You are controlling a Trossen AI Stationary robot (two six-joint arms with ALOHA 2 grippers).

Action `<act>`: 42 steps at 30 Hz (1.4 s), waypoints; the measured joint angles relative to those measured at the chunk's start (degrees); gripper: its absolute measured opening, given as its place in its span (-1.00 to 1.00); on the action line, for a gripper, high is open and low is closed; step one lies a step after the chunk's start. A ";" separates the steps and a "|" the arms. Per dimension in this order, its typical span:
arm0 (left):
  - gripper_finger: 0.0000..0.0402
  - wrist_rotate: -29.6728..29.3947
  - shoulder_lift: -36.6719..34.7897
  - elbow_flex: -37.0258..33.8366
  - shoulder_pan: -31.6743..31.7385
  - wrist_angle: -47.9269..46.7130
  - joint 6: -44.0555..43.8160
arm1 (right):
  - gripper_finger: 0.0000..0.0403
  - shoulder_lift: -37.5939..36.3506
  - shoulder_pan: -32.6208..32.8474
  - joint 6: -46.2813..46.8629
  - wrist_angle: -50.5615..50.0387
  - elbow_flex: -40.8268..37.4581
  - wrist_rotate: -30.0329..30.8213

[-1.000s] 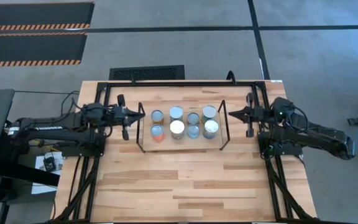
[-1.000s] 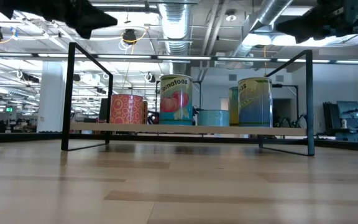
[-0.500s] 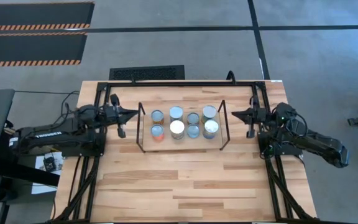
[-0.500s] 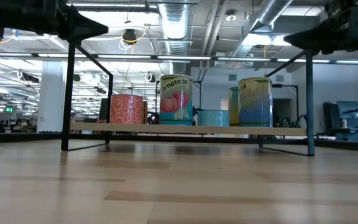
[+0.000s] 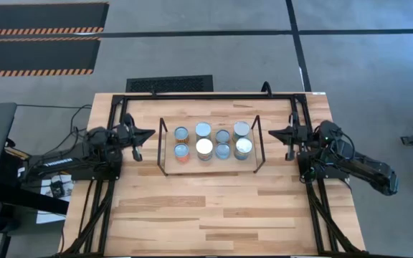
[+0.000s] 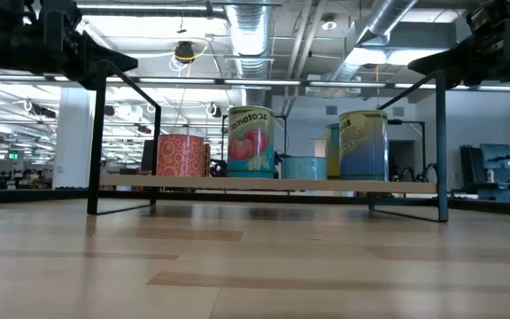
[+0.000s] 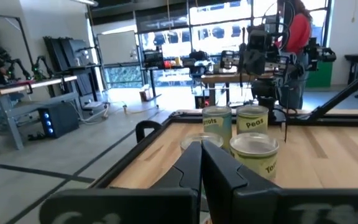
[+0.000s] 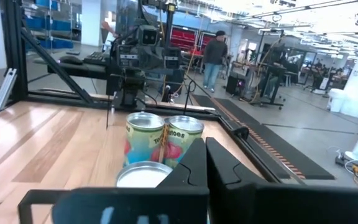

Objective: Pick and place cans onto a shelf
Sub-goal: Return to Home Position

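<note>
Eight cans (image 5: 214,141) stand upright in two rows on the low light-wood shelf (image 5: 192,162) with black wire uprights, at the table's middle. The low view shows them on the shelf board (image 6: 264,185): an orange-red can (image 6: 181,154), a tomato can (image 6: 251,142) and a yellow-blue can (image 6: 363,145). My left gripper (image 5: 151,133) is shut and empty, left of the shelf and above table height (image 6: 131,62). My right gripper (image 5: 269,132) is shut and empty, right of the shelf (image 6: 414,62). Each wrist view looks past shut fingers (image 7: 201,149) (image 8: 205,146) at the cans.
A black metal frame (image 5: 206,97) runs along the table's far edge and down both sides. The wide wooden tabletop (image 5: 214,208) stretches from the shelf to the near edge. People stand in the room beyond the table (image 8: 216,53).
Both grippers have drawn back from the shelf and come down a little: the left toward the table's left edge, the right toward its right edge. Both stay shut. The cans have not moved.
</note>
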 joint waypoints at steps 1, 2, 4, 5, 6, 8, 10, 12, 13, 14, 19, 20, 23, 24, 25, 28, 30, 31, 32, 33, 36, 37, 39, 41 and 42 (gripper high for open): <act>-1.00 0.00 -0.72 -0.52 0.00 0.15 -0.01 | -0.98 -0.69 0.00 0.04 -0.72 0.00 0.00; -1.00 0.00 -1.55 -1.06 0.00 0.26 -0.01 | -0.98 -1.33 0.00 0.21 -1.12 0.00 0.00; -1.00 -0.02 -3.45 -2.33 0.00 0.20 -0.38 | -0.98 -2.47 0.00 0.40 -1.17 0.00 0.00; -1.00 -0.02 -4.48 -2.92 0.00 -0.02 -0.69 | -0.98 -2.95 0.00 0.41 -1.23 0.00 0.00; -1.00 0.00 -5.48 -3.50 0.00 -0.12 -0.94 | -0.98 -3.36 0.00 0.41 -1.11 -0.15 0.00; -1.00 -0.02 -7.59 -4.31 0.00 -1.39 -1.46 | -0.98 -4.24 0.00 0.50 -0.93 -0.94 0.14; -1.00 -0.02 -9.64 -5.39 0.00 -2.33 -2.23 | -0.98 -4.13 -0.11 1.48 0.66 -2.85 1.46; -1.00 0.14 -10.30 -6.24 0.00 -2.72 -2.99 | -0.98 -4.10 -0.13 2.26 2.37 -5.52 3.01; -1.00 0.36 -10.24 -6.26 0.00 -2.71 -3.34 | -0.98 -4.10 -0.14 2.89 3.73 -6.90 3.02; -1.00 0.44 -10.14 -6.26 0.00 -3.57 -3.47 | -0.98 -4.12 -0.13 3.55 5.41 -8.26 3.02; -1.00 1.01 -10.14 -6.28 -0.02 -6.02 -4.69 | -0.98 -4.13 -0.09 4.65 6.28 -8.79 2.81; -1.00 1.00 -10.08 -6.28 -0.02 -6.03 -4.59 | -0.98 -4.13 -0.09 4.64 6.96 -8.79 2.71; -1.00 0.86 -10.00 -6.30 -0.02 -6.16 -3.81 | -0.98 -4.13 -0.09 4.71 7.01 -8.81 2.74; -1.00 0.74 -10.09 -6.30 -0.02 -6.14 -3.61 | -0.98 -4.13 -0.09 5.02 6.93 -8.81 2.75; -1.00 0.73 -10.06 -6.30 -0.02 -6.14 -3.46 | -0.98 -4.13 -0.09 5.49 6.71 -8.81 2.75; -1.00 0.72 -9.38 -6.32 -0.02 -6.29 -3.81 | -0.98 -4.11 -0.09 6.35 5.25 -8.81 2.85; -1.00 0.70 -8.88 -6.34 -0.02 -6.27 -4.57 | -0.98 -4.10 -0.09 7.14 4.83 -8.81 3.22; -1.00 0.68 -8.56 -6.34 -0.02 -6.27 -4.89 | -0.98 -4.09 -0.11 7.31 4.72 -8.81 3.39; -1.00 0.61 -8.10 -6.34 -0.02 -6.25 -5.16 | -0.98 -4.09 -0.11 7.39 4.66 -8.81 3.45; -1.00 0.52 -7.61 -6.36 -0.02 -6.27 -5.27 | -0.98 -4.09 -0.11 7.41 4.58 -8.81 3.46; -1.00 0.48 -6.20 -6.39 -0.02 -6.24 -5.59 | -0.97 -4.09 -0.11 7.38 4.24 -8.81 4.68; -1.00 0.44 -5.74 -6.41 -0.02 -6.26 -6.12 | -0.96 -3.97 -0.11 7.45 4.10 -8.81 5.40; -1.00 0.29 -5.06 -6.41 -0.02 -6.33 -7.28 | -0.94 -3.60 -0.11 7.45 3.89 -8.83 6.24; -1.00 0.28 -4.41 -6.41 -0.02 -6.23 -7.50 | -0.91 -2.96 -0.09 7.41 3.78 -8.83 6.47; -1.00 0.28 -4.15 -6.41 -0.02 -6.27 -7.50 | -0.90 -2.60 -0.09 7.41 3.73 -8.83 6.48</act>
